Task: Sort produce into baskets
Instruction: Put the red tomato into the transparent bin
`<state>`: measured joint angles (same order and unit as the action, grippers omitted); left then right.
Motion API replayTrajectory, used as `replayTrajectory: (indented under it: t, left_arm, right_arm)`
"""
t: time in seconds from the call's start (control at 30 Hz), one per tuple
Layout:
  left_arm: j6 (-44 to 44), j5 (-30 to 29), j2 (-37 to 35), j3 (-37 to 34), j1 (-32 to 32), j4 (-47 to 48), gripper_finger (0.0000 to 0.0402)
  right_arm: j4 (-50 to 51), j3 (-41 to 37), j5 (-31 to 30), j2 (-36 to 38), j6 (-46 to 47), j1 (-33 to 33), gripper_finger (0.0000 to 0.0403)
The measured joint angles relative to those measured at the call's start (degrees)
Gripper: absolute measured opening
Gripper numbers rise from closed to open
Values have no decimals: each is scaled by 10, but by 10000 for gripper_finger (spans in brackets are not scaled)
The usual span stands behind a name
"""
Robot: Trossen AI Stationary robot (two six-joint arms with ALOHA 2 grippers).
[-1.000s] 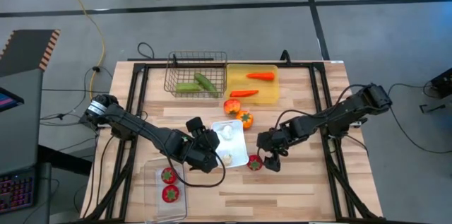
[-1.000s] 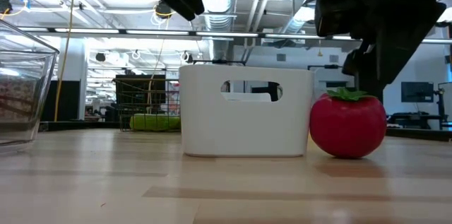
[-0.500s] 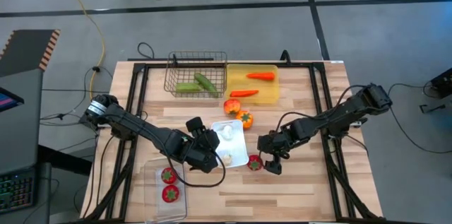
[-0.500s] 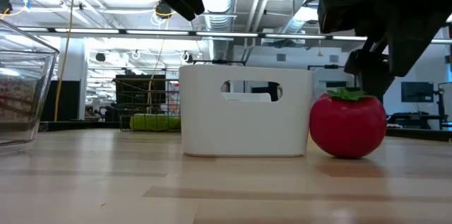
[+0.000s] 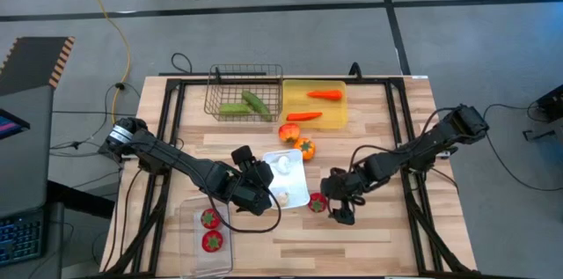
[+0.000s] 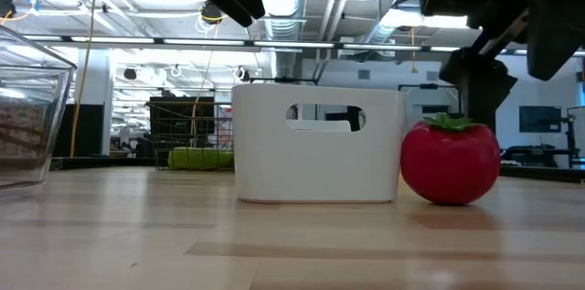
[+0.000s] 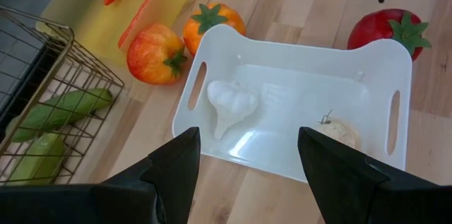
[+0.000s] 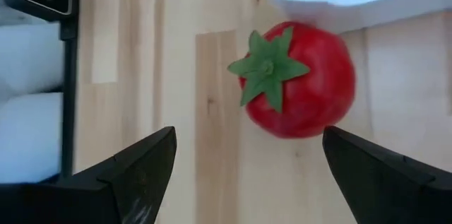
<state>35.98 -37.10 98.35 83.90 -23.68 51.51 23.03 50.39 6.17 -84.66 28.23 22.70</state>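
A red round fruit [image 5: 318,201] with a green leaf top stands on the wood just right of the white tray [image 5: 297,193], which holds two garlic bulbs [image 7: 229,100]. My right gripper [image 5: 339,209] hovers open by the fruit's right side, tilted down; in its wrist view the fruit [image 8: 296,79] lies beyond the fingertips, untouched. My left gripper [image 5: 255,193] hangs open above the white tray's left near corner, nothing between its fingers [image 7: 183,146]. Two more red fruits [image 5: 210,230] lie in the clear tub [image 5: 189,253].
At the far edge a wire basket [image 5: 264,72] holds two cucumbers [image 5: 244,104]; beside it the yellow tray [image 5: 339,121] holds two carrots [image 5: 324,95]. A red-and-yellow apple and an orange pepper [image 5: 296,139] stand on the wood between these and the white tray. Bare wood lies along the near edge and right side.
My right gripper has swung a little toward the table's near edge beside the red fruit, rolled about its own line, and spread its fingers wider. The fruit has stayed where it was. My left arm has kept still.
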Motion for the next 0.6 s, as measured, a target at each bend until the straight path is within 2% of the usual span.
replayTrajectory:
  t: [0.27,0.47,0.6]
  left_arm:
    - [1,2,0,0,0,0,226]
    - [1,2,0,0,0,0,226]
    - [1,2,0,0,0,0,226]
  right_arm:
    - [-29,0,-88,0,-100,30,384]
    - [-58,0,-177,0,-185,57,384]
    - [-61,0,-198,-8,-197,62,384]
